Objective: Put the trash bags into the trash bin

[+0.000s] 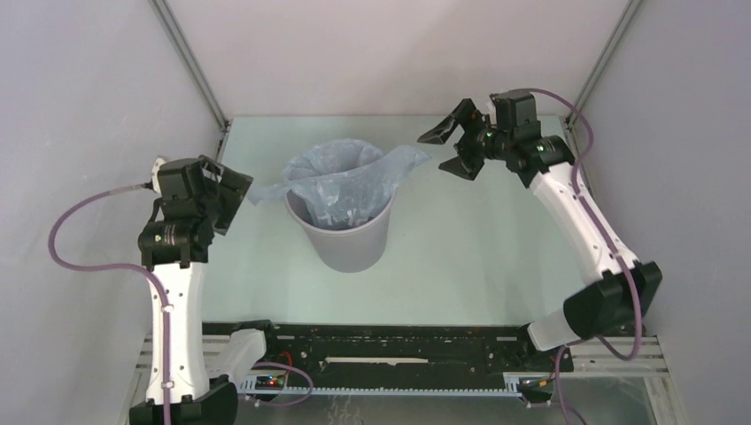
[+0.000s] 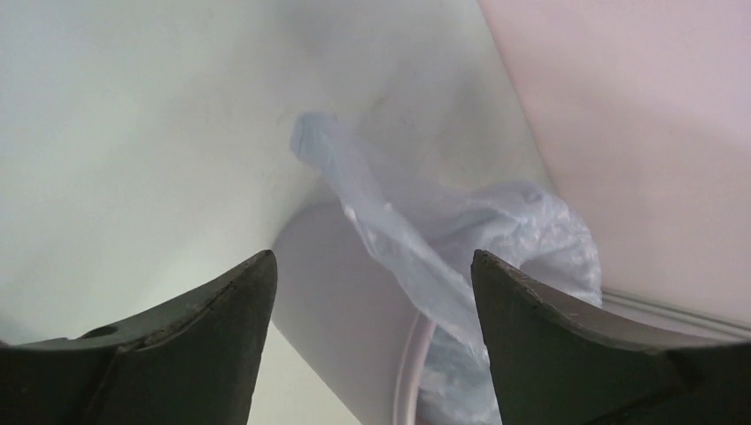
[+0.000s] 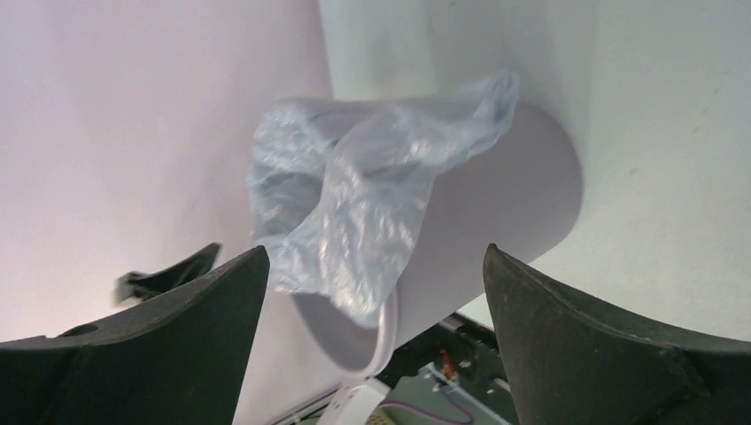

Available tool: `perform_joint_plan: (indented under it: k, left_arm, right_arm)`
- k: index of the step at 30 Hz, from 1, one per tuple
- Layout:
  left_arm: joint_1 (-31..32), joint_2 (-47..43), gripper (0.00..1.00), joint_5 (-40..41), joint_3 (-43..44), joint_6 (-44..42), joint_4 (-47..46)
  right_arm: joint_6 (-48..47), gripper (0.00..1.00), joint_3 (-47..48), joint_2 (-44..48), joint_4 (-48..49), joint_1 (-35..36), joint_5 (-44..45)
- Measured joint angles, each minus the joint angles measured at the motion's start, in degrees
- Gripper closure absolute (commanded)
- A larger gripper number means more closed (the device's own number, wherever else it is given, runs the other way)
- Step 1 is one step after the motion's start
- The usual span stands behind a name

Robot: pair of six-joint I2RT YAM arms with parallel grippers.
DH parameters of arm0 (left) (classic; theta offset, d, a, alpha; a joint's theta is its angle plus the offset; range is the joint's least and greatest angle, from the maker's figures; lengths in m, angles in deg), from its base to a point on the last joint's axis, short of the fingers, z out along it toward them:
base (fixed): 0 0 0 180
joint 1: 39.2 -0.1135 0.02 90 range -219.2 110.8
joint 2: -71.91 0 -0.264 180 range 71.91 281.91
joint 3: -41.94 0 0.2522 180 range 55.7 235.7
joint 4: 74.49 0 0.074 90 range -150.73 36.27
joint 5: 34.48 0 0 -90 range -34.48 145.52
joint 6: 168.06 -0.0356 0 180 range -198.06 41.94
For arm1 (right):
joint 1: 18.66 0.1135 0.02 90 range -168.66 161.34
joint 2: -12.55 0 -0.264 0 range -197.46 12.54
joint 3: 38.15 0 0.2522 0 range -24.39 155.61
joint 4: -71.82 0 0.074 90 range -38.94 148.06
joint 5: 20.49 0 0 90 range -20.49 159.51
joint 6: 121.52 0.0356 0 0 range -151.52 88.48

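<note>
The grey round trash bin [image 1: 350, 239] stands upright in the middle of the table. The pale blue translucent trash bag [image 1: 341, 177] sits in its mouth, with one flap sticking out left over the rim and one out to the right. My left gripper [image 1: 237, 197] is open and empty just left of the bin, near the left flap [image 2: 354, 177]. My right gripper [image 1: 453, 146] is open and empty, raised to the right of the right flap [image 3: 478, 106]. The bin shows in the left wrist view [image 2: 354, 310] and the right wrist view [image 3: 496, 230].
Grey walls close in the table at the back and both sides. A black rail [image 1: 390, 350] with cables runs along the near edge between the arm bases.
</note>
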Motion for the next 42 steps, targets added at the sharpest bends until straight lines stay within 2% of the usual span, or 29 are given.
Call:
perform_joint_plan:
  k: [4, 8, 13, 14, 17, 20, 27, 30, 33, 38, 42]
  left_arm:
    - [0.0, -0.6, 0.20, -5.6, -0.6, 8.0, 3.8]
    - [0.0, 0.2, 0.29, -10.8, -1.6, 14.9, 4.2]
    - [0.3, 2.4, 0.36, -15.2, -4.5, 20.7, 2.2]
    - [0.7, 3.2, 0.40, -15.6, -5.3, 21.6, 1.9]
    - [2.0, 4.2, 0.52, -15.9, -6.4, 22.8, 0.8]
    - [2.7, 4.9, 0.64, -16.3, -7.0, 23.3, -0.7]
    - [3.2, 3.3, 0.88, -14.9, -7.0, 20.5, -1.2]
    - [3.3, 1.3, 0.94, -14.4, -7.5, 18.5, -1.3]
    - [3.3, -1.0, 0.99, -15.0, -9.0, 16.3, -1.6]
    - [3.3, -5.7, 1.00, -18.9, -15.0, 13.0, -6.6]
    - [3.4, -10.5, 1.00, -22.9, -21.1, 11.8, -11.6]
  right_arm:
    - [8.5, 0.01, -5.7, 6.0, 4.1, 1.6, 0.1]
    - [14.2, 0.02, -6.0, 5.0, 7.6, 3.8, 0.7]
    - [16.5, 0.14, -5.2, 1.2, 8.0, 7.2, 3.7]
    - [16.8, 0.18, -4.8, 0.3, 8.0, 8.2, 4.5]
    - [17.3, 0.41, -4.8, -1.3, 7.8, 10.2, 6.0]
    - [17.6, 0.58, -4.7, -1.9, 7.5, 11.0, 6.7]
    - [16.0, 0.89, -4.6, -1.9, 5.9, 11.3, 8.2]
    - [14.6, 0.90, -5.0, -1.0, 5.0, 11.3, 8.4]
    - [12.0, 0.86, -6.2, 1.3, 4.7, 11.4, 8.3]
    - [5.3, 0.85, -12.3, 7.1, 8.9, 11.4, 4.8]
    - [1.0, 0.94, -17.6, 9.5, 12.3, 11.4, -0.6]
